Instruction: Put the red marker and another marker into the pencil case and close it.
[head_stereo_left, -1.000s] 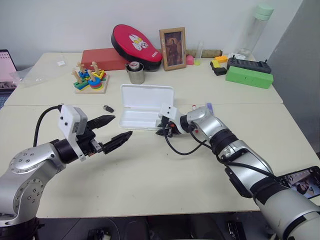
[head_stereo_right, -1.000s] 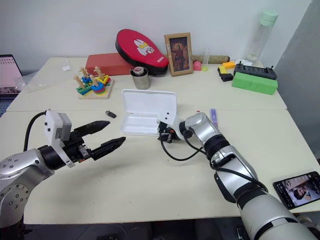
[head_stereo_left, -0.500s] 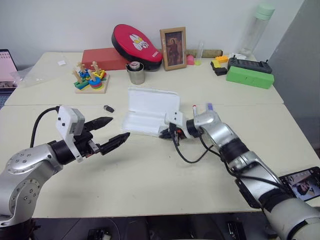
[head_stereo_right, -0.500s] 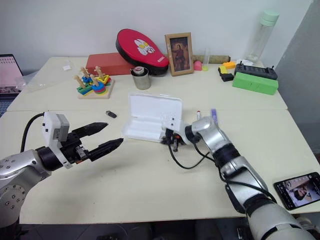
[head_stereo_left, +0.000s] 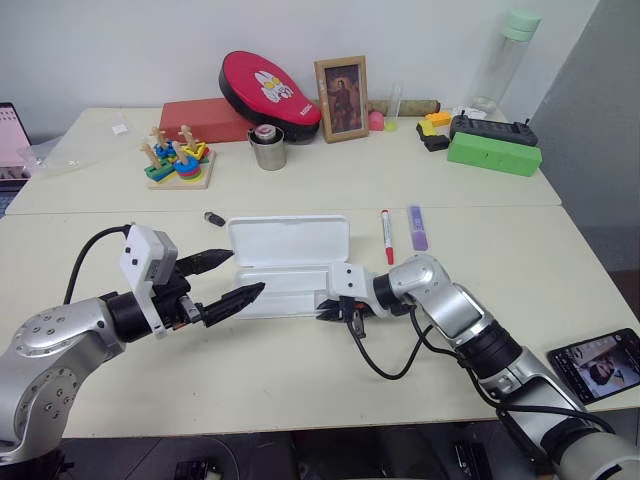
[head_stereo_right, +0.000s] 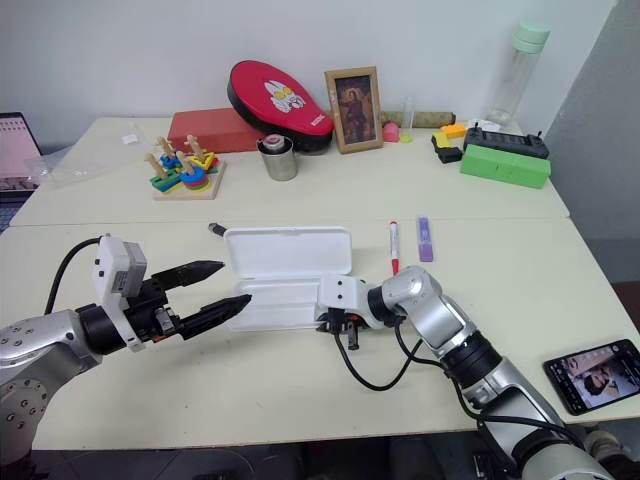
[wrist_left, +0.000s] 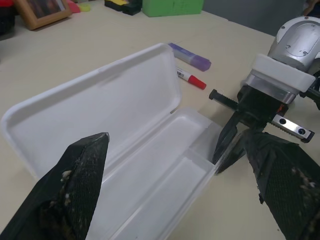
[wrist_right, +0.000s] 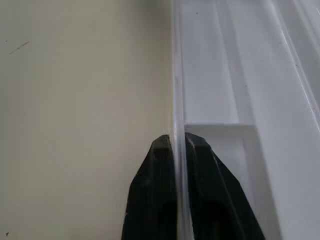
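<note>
My right gripper (head_stereo_left: 334, 306) pinches the open pencil case's (head_stereo_left: 285, 268) near-right rim, left gripper (head_stereo_left: 228, 281) wide and empty, so I should release gently without shifting it.

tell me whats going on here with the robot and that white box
The robot's right gripper is pinching the front wall of the open pencil case, one finger inside and one outside. The left gripper hovers open at the case's other end, touching nothing. The red marker and the lavender marker lie on the table to the right of the case; its tray is empty.
</note>
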